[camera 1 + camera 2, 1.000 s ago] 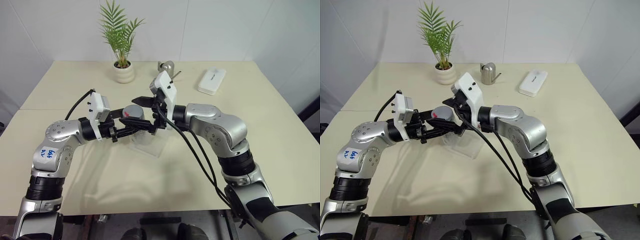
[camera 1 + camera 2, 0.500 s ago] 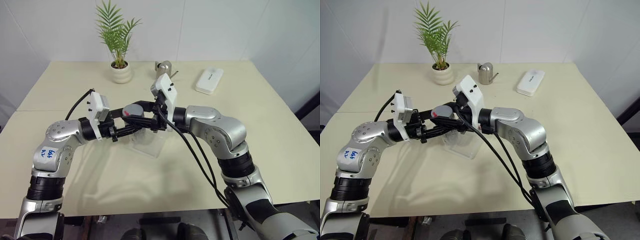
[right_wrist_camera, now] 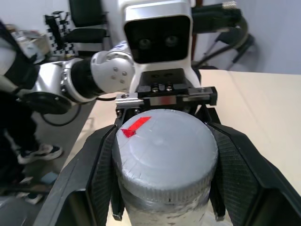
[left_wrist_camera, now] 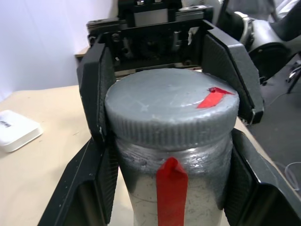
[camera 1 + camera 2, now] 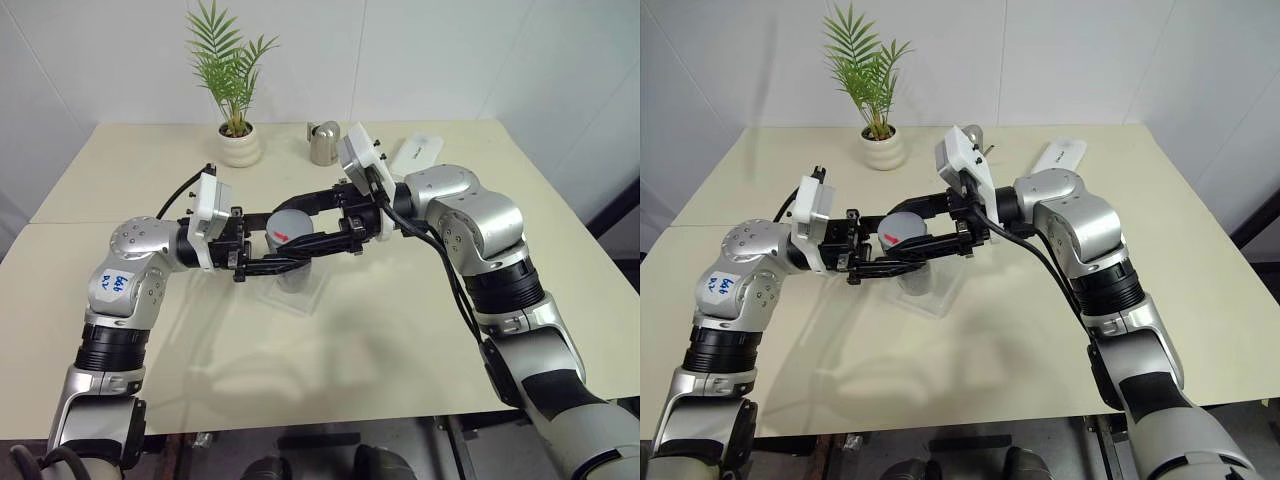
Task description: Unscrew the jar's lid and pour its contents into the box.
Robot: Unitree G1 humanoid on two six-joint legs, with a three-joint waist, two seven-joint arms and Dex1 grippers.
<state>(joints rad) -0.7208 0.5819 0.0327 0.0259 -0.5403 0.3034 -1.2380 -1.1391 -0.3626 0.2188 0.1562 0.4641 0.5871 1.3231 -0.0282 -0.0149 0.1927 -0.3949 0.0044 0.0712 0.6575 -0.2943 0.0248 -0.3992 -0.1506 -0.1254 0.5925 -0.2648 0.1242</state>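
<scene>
The jar [image 4: 171, 197], silvery-grey with a red stripe, is held upright just over the clear box [image 5: 312, 292] near the table's middle. My left gripper [image 4: 169, 157] comes in from the left and is shut on the jar's body below the lid. From the right, my right gripper [image 3: 164, 141] is shut on the round grey lid [image 3: 164, 148], one finger on each side of its ribbed rim. A red mark sits on the lid's top [image 5: 288, 224]. The lid sits flush on the jar. The jar's contents are hidden.
A potted palm [image 5: 237, 140], a steel watering can [image 5: 322, 143] and a white flat case [image 5: 415, 152] stand along the far side of the beige table [image 5: 520, 330]. Both arms meet over the box, with cables hanging under the right one.
My right gripper has gone from open beside the lid to shut on it. Both hands and the jar have shifted a little right and up, and both wrists have turned.
</scene>
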